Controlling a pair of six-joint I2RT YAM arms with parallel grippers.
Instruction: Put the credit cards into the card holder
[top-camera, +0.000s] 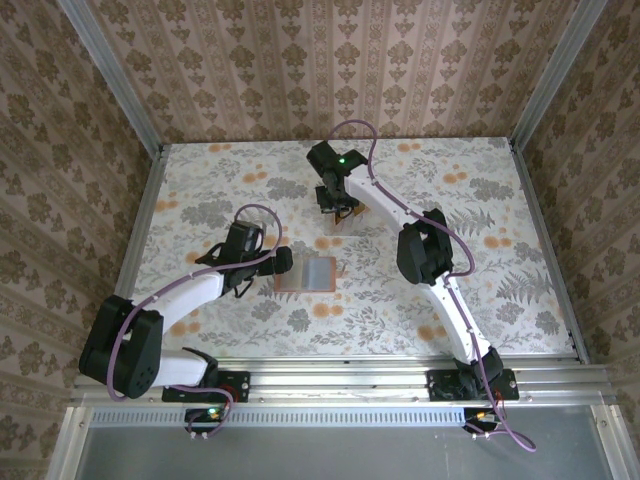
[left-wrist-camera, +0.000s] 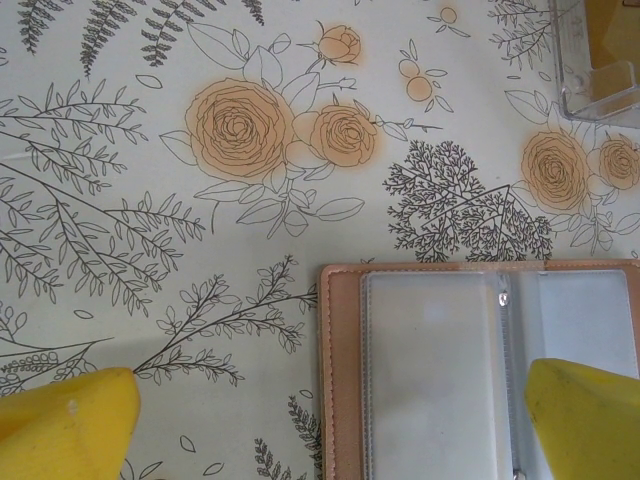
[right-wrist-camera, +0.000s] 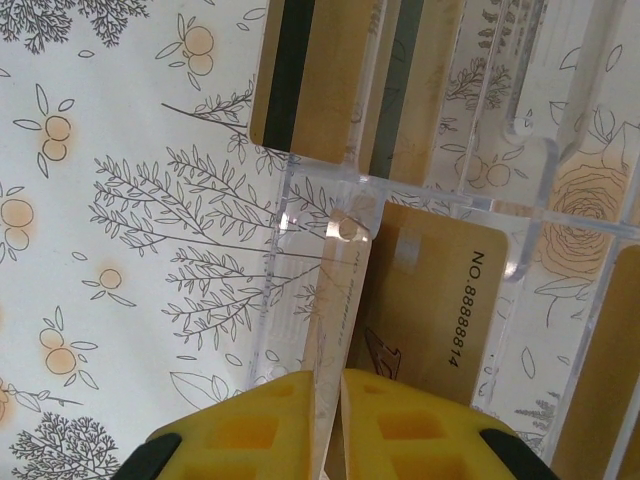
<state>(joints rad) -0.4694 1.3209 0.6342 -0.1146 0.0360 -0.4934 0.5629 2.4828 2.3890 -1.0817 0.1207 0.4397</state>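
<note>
Nothing looks filed yet: the flat salmon-brown folding card holder (left-wrist-camera: 430, 380) lies open, its greyish clear pockets in view bare, between the left gripper's (left-wrist-camera: 325, 400) wide-spread yellow fingers (left-wrist-camera: 60, 430). The thin golden credit cards (right-wrist-camera: 320, 80) stand in a clear acrylic stand (right-wrist-camera: 530, 150) just beyond the right gripper (right-wrist-camera: 328, 410). Its fingers (right-wrist-camera: 250, 430) are drawn nearly together about a thin pale upright sheet; card edge or divider, gripped or not, I cannot tell.

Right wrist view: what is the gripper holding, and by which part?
Cannot tell: the right gripper sits tight either side of the near edge of a thin upright sheet in the clear stand, card or divider.
</note>
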